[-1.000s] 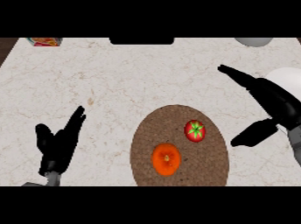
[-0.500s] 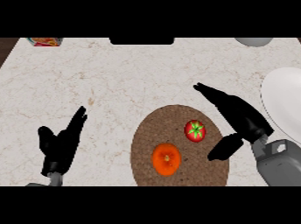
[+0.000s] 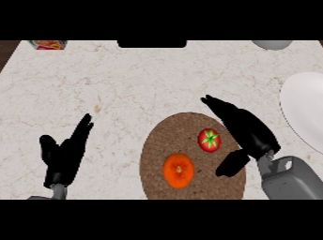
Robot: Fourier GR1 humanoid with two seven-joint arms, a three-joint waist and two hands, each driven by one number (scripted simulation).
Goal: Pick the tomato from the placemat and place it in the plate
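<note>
The counter (image 3: 123,89) looks like pale veined marble, smooth and matt, the round placemat (image 3: 192,159) at lower centre a coarse brown weave, the tomato (image 3: 209,139) glossy-skinned, and the plate (image 3: 317,112) at right smooth glazed white

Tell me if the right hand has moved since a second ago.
Yes. The right hand has moved leftward, off the white plate, and is now open over the placemat just right of the tomato.
</note>
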